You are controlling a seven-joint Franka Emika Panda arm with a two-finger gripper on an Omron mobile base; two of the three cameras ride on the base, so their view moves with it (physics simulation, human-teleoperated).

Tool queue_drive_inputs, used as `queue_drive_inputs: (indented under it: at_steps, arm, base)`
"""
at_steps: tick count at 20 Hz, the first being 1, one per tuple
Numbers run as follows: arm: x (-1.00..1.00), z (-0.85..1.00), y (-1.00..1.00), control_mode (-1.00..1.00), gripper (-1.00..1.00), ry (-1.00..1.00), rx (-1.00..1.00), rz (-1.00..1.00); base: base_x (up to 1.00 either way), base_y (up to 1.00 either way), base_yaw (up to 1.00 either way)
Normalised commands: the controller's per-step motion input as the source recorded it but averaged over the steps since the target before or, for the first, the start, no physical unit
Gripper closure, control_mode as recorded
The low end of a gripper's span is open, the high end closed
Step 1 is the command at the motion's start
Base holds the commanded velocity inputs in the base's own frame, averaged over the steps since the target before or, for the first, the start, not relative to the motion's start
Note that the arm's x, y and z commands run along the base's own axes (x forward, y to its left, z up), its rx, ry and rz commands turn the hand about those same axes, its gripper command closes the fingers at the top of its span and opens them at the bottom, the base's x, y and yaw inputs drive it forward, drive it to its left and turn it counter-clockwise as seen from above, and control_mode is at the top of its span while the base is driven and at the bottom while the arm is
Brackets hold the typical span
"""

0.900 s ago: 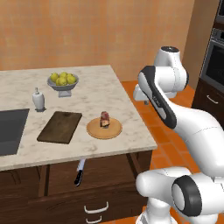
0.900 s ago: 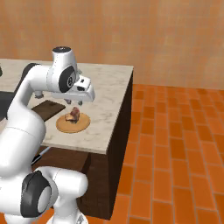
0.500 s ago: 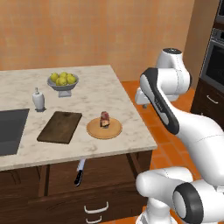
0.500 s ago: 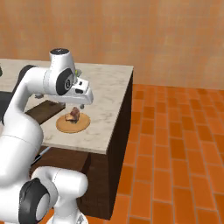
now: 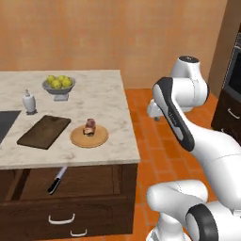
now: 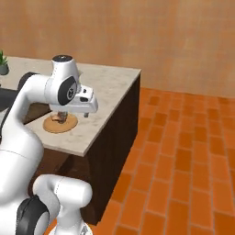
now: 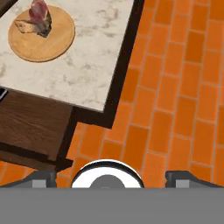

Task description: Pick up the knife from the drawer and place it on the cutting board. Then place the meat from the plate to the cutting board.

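Since last frames: your arm has shifted only slightly; pincer (image 7: 109,177) still hangs over brick floor (image 7: 175,87) off table (image 5: 108,94) corner, fingers spread wide, holding nothing. No grasp begun.

Knife (image 5: 56,179): black handle, pale blade, lying in open drawer (image 5: 94,181), ahead and below pincer, well apart. Meat (image 7: 39,15) on plate (image 7: 52,43); cutting board (image 5: 44,132) left of it, bare.

— Where am I working?
— A home kitchen: a marble-topped island (image 5: 101,101) on dark wood cabinets, with a fruit bowl of lemons (image 5: 59,85) at its far side.
— What else tells me?
— An oven (image 5: 233,70) at far right, and an orange brick floor (image 6: 183,156).
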Motion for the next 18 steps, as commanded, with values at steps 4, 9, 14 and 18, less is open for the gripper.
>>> queue_drive_inputs:
  at_steps: [4, 9, 14, 18]
  arm:
    - [0.00, 0.00, 0.00, 1.00, -1.00, 0.00, 0.00, 0.00]
    - [0.00, 0.00, 0.00, 1.00, -1.00, 0.00, 0.00, 0.00]
    - [0.00, 0.00, 0.00, 1.00, -1.00, 0.00, 0.00, 0.00]
    - [0.00, 0.00, 0.00, 1.00, -1.00, 0.00, 0.00, 0.00]
  base:
    - [0.00, -0.68, 0.51]
    - [0.00, -0.05, 0.83]
    - [0.00, 0.00, 0.87]
    - [-0.03, -0.03, 0.80]
